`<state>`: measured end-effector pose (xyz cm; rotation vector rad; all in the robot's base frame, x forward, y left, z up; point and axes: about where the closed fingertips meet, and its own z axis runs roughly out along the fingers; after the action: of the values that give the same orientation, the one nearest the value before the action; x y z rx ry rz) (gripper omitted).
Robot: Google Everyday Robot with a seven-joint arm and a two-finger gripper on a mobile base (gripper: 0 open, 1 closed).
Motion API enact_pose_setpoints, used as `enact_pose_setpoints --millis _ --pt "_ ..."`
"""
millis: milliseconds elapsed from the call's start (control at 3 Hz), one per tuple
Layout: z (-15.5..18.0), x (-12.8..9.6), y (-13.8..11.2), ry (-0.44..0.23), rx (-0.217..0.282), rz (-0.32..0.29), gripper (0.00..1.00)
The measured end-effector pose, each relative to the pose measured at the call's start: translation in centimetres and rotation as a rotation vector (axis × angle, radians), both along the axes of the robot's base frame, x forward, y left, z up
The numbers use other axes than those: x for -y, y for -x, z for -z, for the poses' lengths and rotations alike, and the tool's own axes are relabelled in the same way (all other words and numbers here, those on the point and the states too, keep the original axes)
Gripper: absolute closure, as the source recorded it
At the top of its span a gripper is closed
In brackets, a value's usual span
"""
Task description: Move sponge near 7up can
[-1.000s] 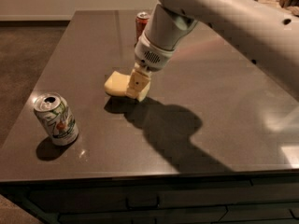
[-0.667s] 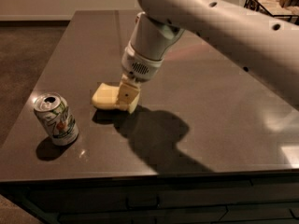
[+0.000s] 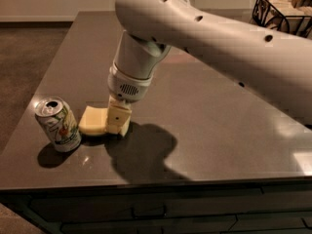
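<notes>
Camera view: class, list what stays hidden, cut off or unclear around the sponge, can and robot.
All in the camera view.
Pale yellow foam sponge: right end hidden by the cream gripper, low on it by the can.
White, green-and-red 7up can: far side faces away; shadow hides whether the sponge touches it.
Black wire basket: cut by the right edge, contents blurred.
White robot arm: base cut by right edge.

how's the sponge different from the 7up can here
The sponge is a pale yellow flat block; the 7up can is a white cylinder with green markings. The sponge lies low; the 7up can stands upright. The gripper touches the sponge; the 7up can stands free. Both sit close together on the table.
</notes>
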<state>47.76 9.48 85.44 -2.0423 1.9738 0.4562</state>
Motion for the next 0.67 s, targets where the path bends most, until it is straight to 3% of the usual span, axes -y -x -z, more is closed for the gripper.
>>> enact_pose_setpoints --millis 333,667 --pt "0.31 -0.87 1.0 0.004 0.001 -0.044 0.59" --pt "0.3 -0.94 1.07 0.004 0.002 -0.045 0.35"
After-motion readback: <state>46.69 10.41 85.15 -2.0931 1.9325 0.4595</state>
